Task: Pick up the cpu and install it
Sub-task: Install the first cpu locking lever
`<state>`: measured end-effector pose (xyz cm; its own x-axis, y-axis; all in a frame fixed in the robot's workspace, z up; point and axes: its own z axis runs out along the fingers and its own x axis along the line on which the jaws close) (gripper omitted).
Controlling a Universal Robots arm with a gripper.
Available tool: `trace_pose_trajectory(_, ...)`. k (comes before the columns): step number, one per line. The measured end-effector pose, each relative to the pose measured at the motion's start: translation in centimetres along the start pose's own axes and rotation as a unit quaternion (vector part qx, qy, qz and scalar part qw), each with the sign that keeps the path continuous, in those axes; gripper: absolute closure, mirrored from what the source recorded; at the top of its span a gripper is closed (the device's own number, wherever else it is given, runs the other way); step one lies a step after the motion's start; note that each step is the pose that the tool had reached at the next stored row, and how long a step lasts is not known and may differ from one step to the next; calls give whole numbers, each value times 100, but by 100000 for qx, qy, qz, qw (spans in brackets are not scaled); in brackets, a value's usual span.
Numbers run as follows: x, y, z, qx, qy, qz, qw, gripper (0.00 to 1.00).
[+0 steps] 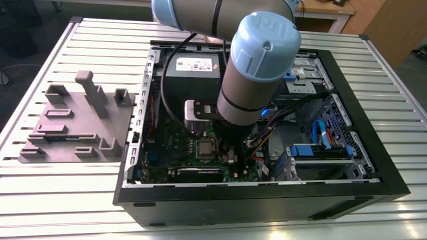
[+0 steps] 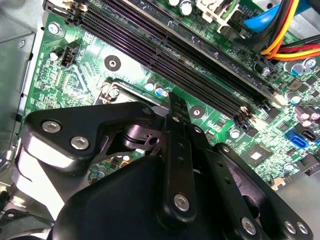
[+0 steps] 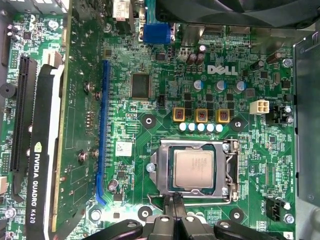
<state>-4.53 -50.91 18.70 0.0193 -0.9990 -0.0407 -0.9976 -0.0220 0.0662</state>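
Observation:
The cpu, a flat square chip with a silver top, lies flat inside the metal-framed socket on the green motherboard. In the exterior view the cpu sits just below the arm's wrist, inside the open computer case. My gripper hovers just off one edge of the socket, fingers pressed together with nothing between them. In the second wrist view the gripper points down at the board beside a corner of the socket frame.
A graphics card stands in its slot beside the socket. Long black memory slots run across the board, with coloured cables beyond. A black power supply and blue drive bays crowd the case. A grey fixture plate lies on the table.

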Motion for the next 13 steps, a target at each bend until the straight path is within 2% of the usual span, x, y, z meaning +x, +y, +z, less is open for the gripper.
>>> trace_pose_trajectory(13,0,-6,4,68,-6,-4,100000,90)
